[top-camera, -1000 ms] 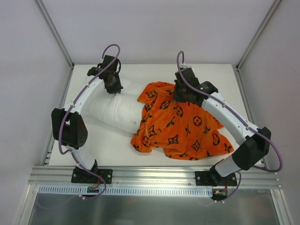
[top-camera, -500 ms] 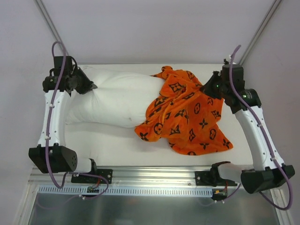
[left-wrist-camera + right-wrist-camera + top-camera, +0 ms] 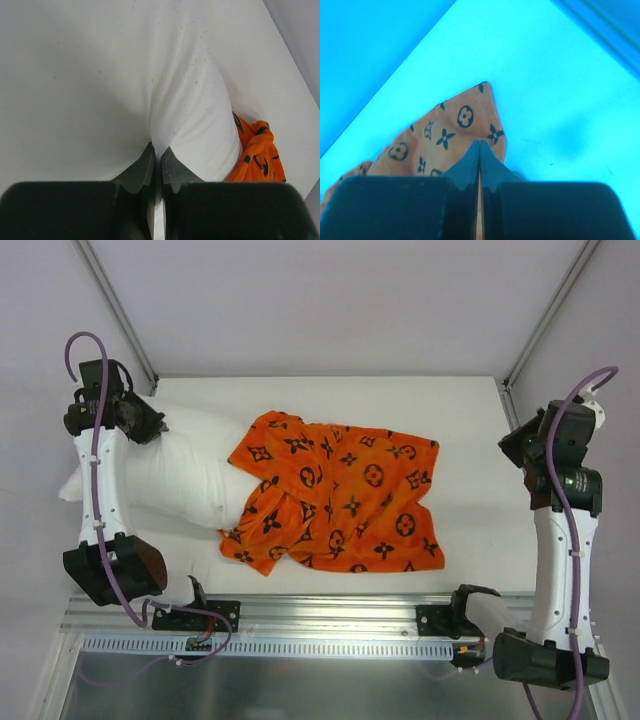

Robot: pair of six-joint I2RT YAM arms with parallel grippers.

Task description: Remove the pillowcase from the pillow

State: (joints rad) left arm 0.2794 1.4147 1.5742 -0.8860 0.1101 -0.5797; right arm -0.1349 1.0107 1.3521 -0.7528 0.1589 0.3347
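The white pillow point(image 3: 185, 475) lies at the table's left, its left end past the table edge. My left gripper point(image 3: 156, 428) is shut on its far left corner; the left wrist view shows white pillow point(image 3: 200, 115) cloth pinched into a fold at that gripper point(image 3: 156, 149). The orange pillowcase point(image 3: 340, 490) lies spread mid-table, its bunched left edge against the pillow's right end, where the pillowcase point(image 3: 255, 155) shows past the pillow. My right gripper point(image 3: 512, 448) is shut at the far right, apart from the cloth. From my right gripper point(image 3: 480, 143), a pillowcase point(image 3: 450, 135) corner lies beyond the tips.
The white table point(image 3: 470, 530) is walled on three sides, with slanted metal posts at the back corners. An aluminium rail point(image 3: 330, 625) with both arm bases runs along the near edge. The right arm stands upright beside the right wall.
The left arm has dragged the pillow leftward. The right arm has swung out to the right wall, and the pillowcase it was pulling now lies flat, apart from it.
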